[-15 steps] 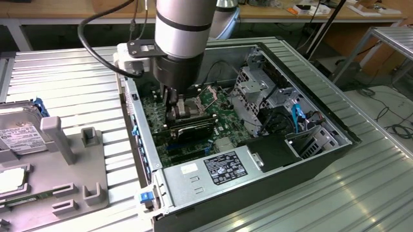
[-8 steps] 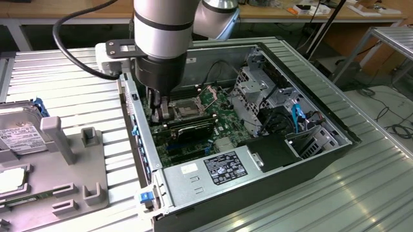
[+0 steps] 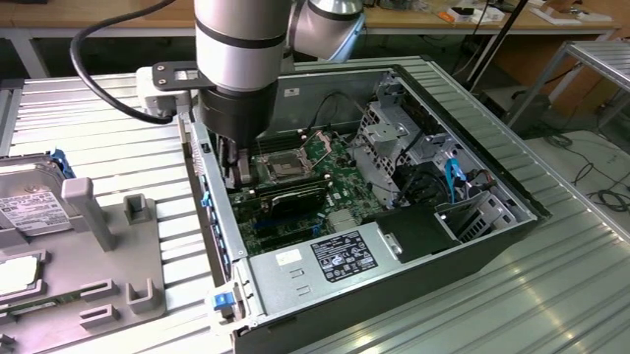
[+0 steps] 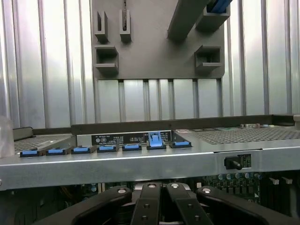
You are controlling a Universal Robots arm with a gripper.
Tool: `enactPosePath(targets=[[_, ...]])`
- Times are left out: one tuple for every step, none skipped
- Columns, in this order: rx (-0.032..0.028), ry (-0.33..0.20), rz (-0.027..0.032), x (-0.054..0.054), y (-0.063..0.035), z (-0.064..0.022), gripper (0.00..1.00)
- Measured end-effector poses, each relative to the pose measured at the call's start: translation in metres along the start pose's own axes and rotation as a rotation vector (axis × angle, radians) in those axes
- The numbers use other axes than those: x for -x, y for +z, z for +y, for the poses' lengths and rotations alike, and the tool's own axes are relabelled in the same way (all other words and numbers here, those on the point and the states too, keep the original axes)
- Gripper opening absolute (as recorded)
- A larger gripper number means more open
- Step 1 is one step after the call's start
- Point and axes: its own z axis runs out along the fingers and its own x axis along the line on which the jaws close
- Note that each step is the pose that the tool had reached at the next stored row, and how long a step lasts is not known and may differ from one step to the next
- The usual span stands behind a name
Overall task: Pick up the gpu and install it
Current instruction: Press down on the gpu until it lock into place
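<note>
Ribbed shiny metal table (image 3: 551, 295), seemingly matt grey plastic tray (image 3: 108, 295)

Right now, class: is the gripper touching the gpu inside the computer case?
Cannot tell. In the exterior view the gripper reaches down inside the computer case beside the gpu, but no contact or gap shows plainly.

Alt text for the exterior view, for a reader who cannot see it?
A robot arm reaches its shut gripper down into an open computer case, just above the black gpu on the green motherboard. A grey parts tray sits at the exterior view's left.
</note>
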Motion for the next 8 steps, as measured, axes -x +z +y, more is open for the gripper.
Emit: enactPosePath(targets=[[0.0000, 0.000, -0.0001, 0.0000, 0.0000, -0.0003, 0.11], [0.0000, 0.000, -0.0001, 0.0000, 0.0001, -0.0003, 0.11], [0.0002, 0.000, 0.0001, 0.0000, 0.0002, -0.0004, 0.11], [0.0004, 0.000, 0.0002, -0.0001, 0.0007, -0.0005, 0.11], [0.0008, 0.001, 0.0003, -0.0005, 0.0022, -0.0007, 0.11], [0.0013, 0.001, 0.0008, -0.0009, 0.0040, -0.0007, 0.11], [0.0014, 0.001, 0.0009, -0.0010, 0.0048, -0.0007, 0.11], [0.0012, 0.001, 0.0008, -0.0010, 0.0055, -0.0008, 0.11]])
